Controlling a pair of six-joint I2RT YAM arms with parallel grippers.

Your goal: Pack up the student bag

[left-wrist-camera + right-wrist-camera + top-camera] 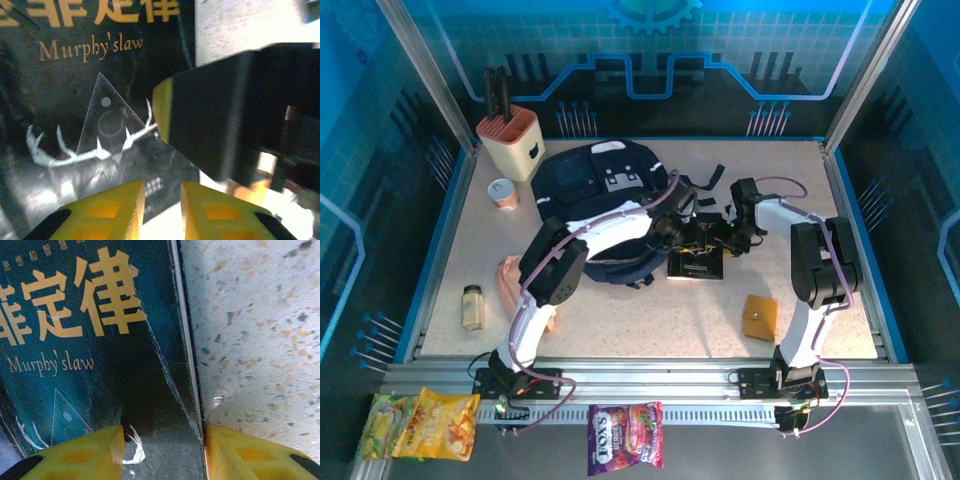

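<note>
Plainly, the danger lay where the two arms met. The student bag (582, 195), a large dark navy fabric backpack, lay flat at the back of the speckled worktop (650, 320). The black-covered book (697, 264) titled "Murphy's law" lay just beside its right flank.

The left pincer (162, 202) hung over one corner of the book with its yellow pads (125, 207) narrowly apart. Whether they nipped that corner, I could not tell. The right pincer (162, 452) stood wide and held nothing, one pad over the cover and the other over the bare worktop, straddling the book's edge.

In the left wrist view the right pincer's black finger loomed very near, so a careless advance could knock the two pincers together. A thin book lying flat is hard to lift. The pads might skid over the shiny cover, or shove the book against the bag rather than raise it. A hold by one corner would likely let it droop or slip.

The bag looked slack and crumpled, with a squarish panel on its left, grey buckle patches (620, 182) at the middle and black straps (705, 185) trailing to the right. The left arm crossed its near side, and I could not tell whether its mouth was open.
</note>
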